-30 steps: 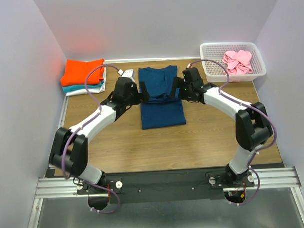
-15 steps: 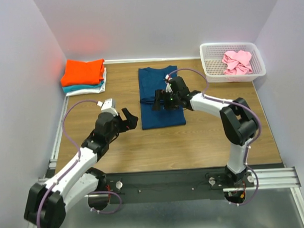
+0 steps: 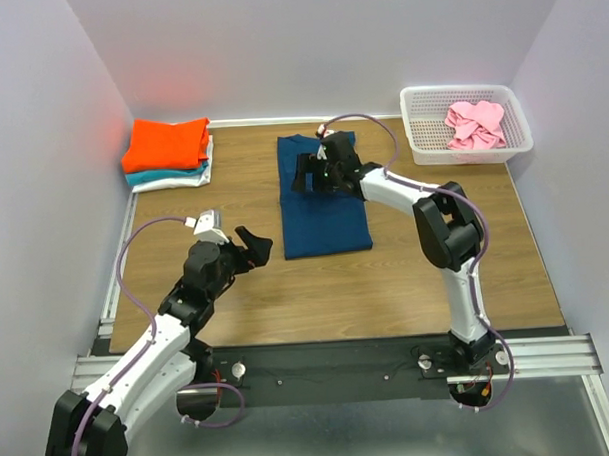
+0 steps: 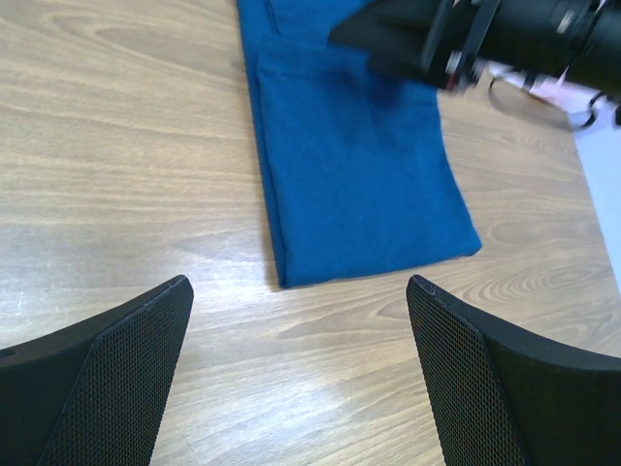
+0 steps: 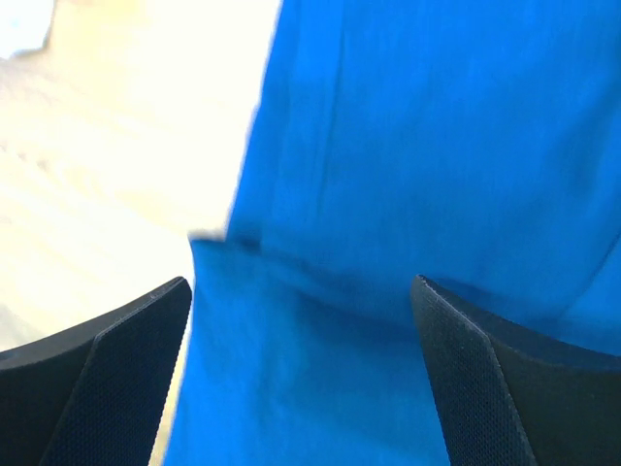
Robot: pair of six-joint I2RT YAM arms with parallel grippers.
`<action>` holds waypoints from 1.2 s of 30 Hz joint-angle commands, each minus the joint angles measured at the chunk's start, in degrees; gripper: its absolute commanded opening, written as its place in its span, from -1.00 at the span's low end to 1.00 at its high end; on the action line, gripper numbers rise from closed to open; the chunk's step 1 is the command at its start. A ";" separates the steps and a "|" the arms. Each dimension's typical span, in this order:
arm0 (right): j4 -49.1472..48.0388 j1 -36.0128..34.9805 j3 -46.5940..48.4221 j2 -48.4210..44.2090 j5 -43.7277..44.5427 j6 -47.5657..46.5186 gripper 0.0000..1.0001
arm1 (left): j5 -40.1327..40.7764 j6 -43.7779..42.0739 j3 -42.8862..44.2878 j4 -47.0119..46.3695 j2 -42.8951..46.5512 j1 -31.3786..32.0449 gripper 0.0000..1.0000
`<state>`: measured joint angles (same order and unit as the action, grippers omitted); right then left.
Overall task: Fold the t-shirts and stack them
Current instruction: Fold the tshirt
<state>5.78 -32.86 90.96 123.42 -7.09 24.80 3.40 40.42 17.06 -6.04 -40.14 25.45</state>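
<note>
A navy-blue t-shirt lies folded into a long strip on the middle of the table. In the left wrist view the same t-shirt has its near end ahead of my fingers. My right gripper hovers open over the shirt's far half, fingers pointing left. Its wrist view shows blue cloth and a fold between the open fingers. My left gripper stands open and empty just left of the shirt's near corner, over bare wood. Orange, teal and white t-shirts sit stacked at the far left. A pink t-shirt lies crumpled in the basket.
The white lattice basket stands at the far right corner. Pale walls close in the table on the left, back and right. The right arm crosses the top of the left wrist view above the shirt.
My left arm has pulled back from the shirt's left edge toward the near left. My right gripper has swung from the shirt's right side across to its far half. Both stayed open.
</note>
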 commanded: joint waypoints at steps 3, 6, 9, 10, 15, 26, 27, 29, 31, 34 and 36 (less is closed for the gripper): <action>-0.86 1.83 6.86 2.63 3.58 -1.77 1.00 | -2.78 0.18 0.26 -4.14 -5.55 -0.40 0.97; -0.86 1.92 3.89 -4.11 8.99 -2.30 1.00 | -6.12 -0.34 0.61 -5.73 -9.50 -0.32 0.97; -0.86 2.36 -5.67 -12.98 16.57 2.42 1.00 | -7.44 -0.17 0.43 -7.93 -14.07 -0.32 0.97; -0.86 2.80 -8.40 -15.29 17.11 3.58 1.00 | -7.96 -0.17 0.43 -8.54 -15.48 -0.32 0.97; -0.25 6.13 -26.34 -25.31 15.10 12.80 1.00 | -10.78 -0.08 1.66 -12.41 -24.17 0.03 0.97; 0.37 6.93 -37.61 -33.24 15.26 16.25 1.00 | -13.50 -0.52 7.46 -16.28 -38.24 0.91 0.29; 0.46 7.11 -37.78 -33.33 15.44 16.60 1.00 | -13.68 -0.61 7.64 -16.37 -38.87 1.00 0.21; 0.63 7.20 -38.22 -33.33 15.53 16.77 1.00 | -14.30 -0.96 7.99 -16.37 -40.10 1.18 0.13; 0.63 7.37 -38.57 -33.68 15.97 17.30 1.00 | -15.00 -1.22 8.16 -16.54 -41.42 1.44 -0.05; 0.81 7.46 -39.19 -34.29 17.11 17.57 1.00 | -15.44 -1.23 8.25 -16.46 -42.56 1.79 -0.06; 1.16 7.55 -39.54 -34.56 17.29 17.57 1.00 | -15.18 -1.14 8.25 -16.46 -43.53 1.97 -0.06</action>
<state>6.09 -25.76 52.80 90.63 7.57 41.10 -10.35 40.14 24.69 -21.47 -82.17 26.81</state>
